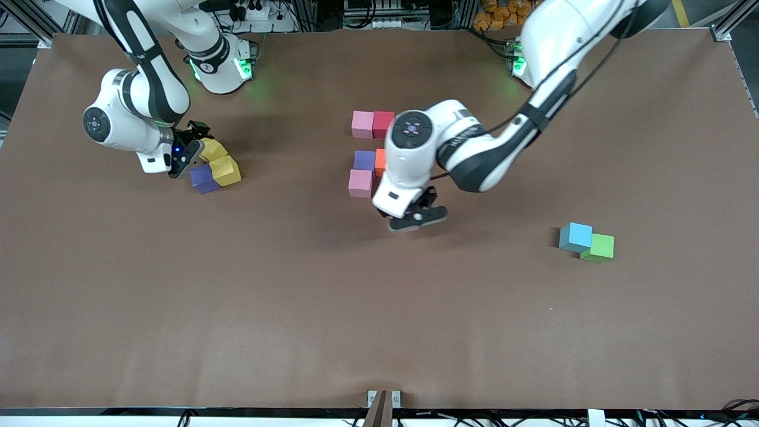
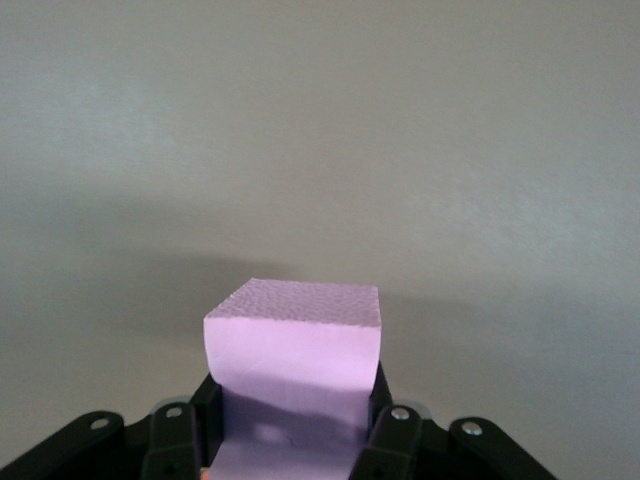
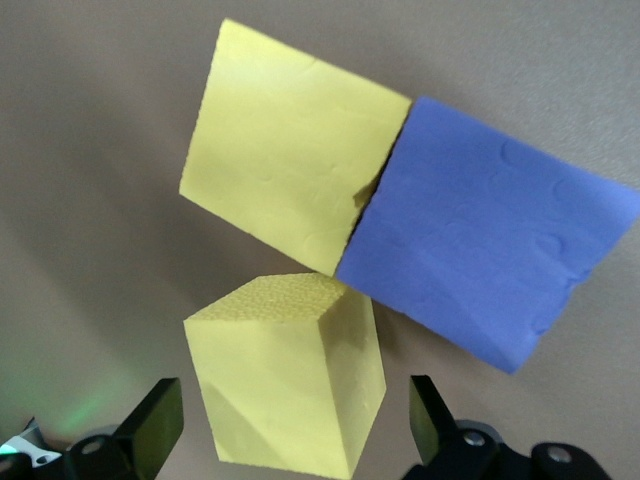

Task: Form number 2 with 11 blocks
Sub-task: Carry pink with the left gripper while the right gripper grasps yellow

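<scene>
The digit is only partly built. Near the middle of the worktop [image 1: 296, 308] stand a pink cube [image 1: 362, 124] and a red cube [image 1: 383, 123] touching side by side; nearer the front camera come a purple cube [image 1: 364, 160] with an orange cube [image 1: 380, 162] beside it, half hidden by the left arm, and a second pink cube [image 1: 360, 182] touching the purple one's near side.

The left end effector [image 1: 417, 217] hangs well above the worktop beside that second pink cube, toward the left arm's end, pinching a pink cube [image 2: 293, 375] that only its wrist view shows. The step in hand looks like placing this piece. The next move calls for lowering it square, flush with its neighbour, then releasing without nudging the row.

The right end effector [image 3: 295, 420] sits low at the right arm's end of the worktop, fingers spread around a tilted yellow cube [image 3: 285, 375]; a second yellow cube [image 3: 290, 170] and a blue-purple cube [image 3: 485, 235] lie touching each other just beside it. It probably needs a straight grasp on that skewed cube.

A light blue cube [image 1: 576, 236] touches a green cube [image 1: 599, 248] well apart, toward the left arm's end (the green one likely stays out).

The worktop is plain matte brown; cables and metal framing line its edge by the arm bases.
</scene>
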You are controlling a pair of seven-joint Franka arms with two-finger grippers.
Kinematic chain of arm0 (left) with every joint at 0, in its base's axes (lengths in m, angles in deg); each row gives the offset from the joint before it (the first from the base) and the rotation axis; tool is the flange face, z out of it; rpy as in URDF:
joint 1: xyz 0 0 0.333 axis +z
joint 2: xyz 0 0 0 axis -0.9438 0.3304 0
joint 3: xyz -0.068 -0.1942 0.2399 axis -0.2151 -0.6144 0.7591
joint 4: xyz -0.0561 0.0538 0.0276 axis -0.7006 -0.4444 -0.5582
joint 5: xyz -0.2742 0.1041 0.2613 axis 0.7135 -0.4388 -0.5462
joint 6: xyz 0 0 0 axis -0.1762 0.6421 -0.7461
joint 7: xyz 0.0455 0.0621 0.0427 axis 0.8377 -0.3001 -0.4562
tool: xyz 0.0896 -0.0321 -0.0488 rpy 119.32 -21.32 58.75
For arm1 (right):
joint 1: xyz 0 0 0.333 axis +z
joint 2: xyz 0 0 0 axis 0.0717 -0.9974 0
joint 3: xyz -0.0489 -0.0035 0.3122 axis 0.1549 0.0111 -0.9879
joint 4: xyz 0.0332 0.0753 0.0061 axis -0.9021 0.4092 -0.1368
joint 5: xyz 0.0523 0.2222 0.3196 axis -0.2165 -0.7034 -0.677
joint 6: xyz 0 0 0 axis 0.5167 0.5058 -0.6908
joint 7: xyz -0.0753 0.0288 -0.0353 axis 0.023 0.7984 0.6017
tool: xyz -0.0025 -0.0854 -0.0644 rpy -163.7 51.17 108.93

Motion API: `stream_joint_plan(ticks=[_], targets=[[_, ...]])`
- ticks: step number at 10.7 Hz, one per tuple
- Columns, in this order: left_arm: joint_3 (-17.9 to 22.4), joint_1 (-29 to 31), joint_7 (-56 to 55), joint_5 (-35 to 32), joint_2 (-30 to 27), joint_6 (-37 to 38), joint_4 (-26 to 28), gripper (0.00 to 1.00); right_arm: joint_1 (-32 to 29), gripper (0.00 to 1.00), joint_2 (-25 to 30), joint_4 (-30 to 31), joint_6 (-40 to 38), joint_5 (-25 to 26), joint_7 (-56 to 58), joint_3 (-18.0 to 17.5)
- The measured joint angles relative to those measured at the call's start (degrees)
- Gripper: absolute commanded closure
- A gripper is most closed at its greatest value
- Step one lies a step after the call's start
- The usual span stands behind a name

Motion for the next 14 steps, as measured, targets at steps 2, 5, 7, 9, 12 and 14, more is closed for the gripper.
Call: stream_joint_plan(ticks=[2,5,7,9,12,14], targets=[[3.28,-4.62,3.8,0.03,2.56,0.01,-3.46,0.88,0.0,0.0,-0.04,0.81,1.44,0.0,0.0,-0.04],[8.0,-9.75,8.64,2.64,5.68,0.04,-8.22,0.88,0.06,0.0,-0.66,1.61,3.01,-0.32,0.0,-0.17],[8.73,-11.21,10.16,2.7,7.77,0.07,-10.69,0.9,0.76,0.4,-1.31,1.72,3.22,-1.22,0.0,-0.26],[8.76,-11.85,11.09,2.73,9.43,0.27,-12.59,0.92,1.37,0.69,-1.62,1.65,3.48,-1.77,-0.01,-0.39],[8.77,-13.66,11.13,2.75,12.1,1.18,-16.18,0.95,1.62,0.78,-1.6,0.77,3.31,-2.15,0.08,-0.53],[8.82,-14.16,11.14,2.76,12.99,1.32,-17.89,0.99,1.78,0.78,-1.6,-2.42,-0.12,-2.25,0.15,-0.73]])
